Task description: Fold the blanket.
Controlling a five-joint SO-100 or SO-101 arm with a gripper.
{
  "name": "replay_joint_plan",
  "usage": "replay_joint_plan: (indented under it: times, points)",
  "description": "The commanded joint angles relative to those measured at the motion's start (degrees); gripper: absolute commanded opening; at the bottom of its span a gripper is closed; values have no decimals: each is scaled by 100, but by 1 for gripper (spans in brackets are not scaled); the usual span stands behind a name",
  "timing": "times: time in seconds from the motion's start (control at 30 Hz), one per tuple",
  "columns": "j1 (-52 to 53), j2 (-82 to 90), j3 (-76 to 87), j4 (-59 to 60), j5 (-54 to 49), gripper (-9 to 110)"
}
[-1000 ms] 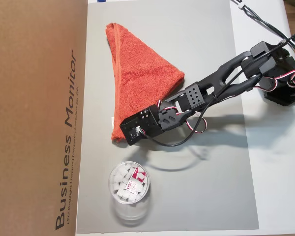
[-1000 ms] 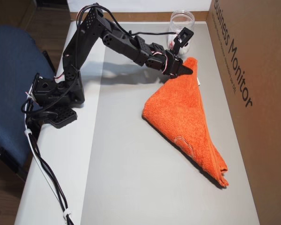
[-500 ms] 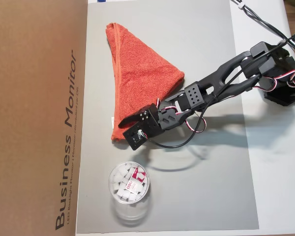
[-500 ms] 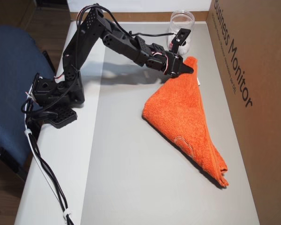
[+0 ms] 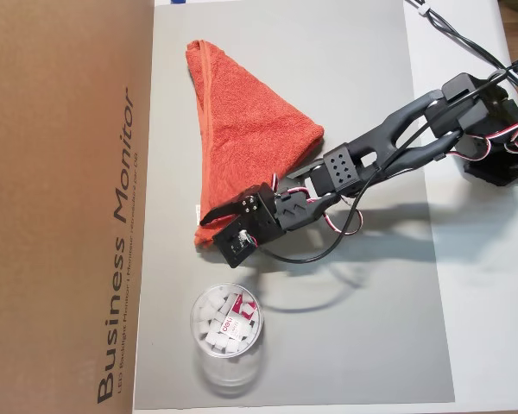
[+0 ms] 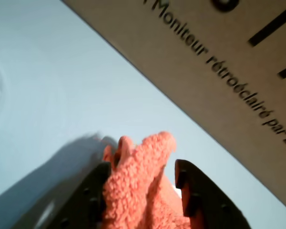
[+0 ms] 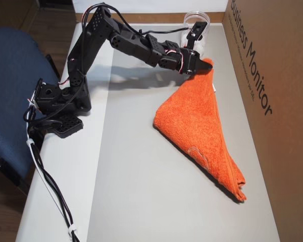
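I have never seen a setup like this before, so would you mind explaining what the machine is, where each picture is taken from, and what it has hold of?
The black machine is a small robot arm bolted at the table's edge, ending in a two-finger gripper. Two pictures come from fixed cameras looking down on the table from opposite sides. The third comes from a camera on the arm's wrist, so it looks out between the fingers.

On the grey mat lies an orange-red blanket, already folded into a triangle. Near its corner stands a clear jar of white pieces, and a brown cardboard box runs along one side.

The gripper is at one corner of the blanket; in the wrist view the cloth bunches between the fingers, which appear closed on it.
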Motion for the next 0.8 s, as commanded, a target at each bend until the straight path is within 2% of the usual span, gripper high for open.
replay_joint_plan:
  times: [0.0,0.77]
  points:
    - [-26,633,-149,-35,-18,14]
    - [167,3278,1986,-70,123,13]
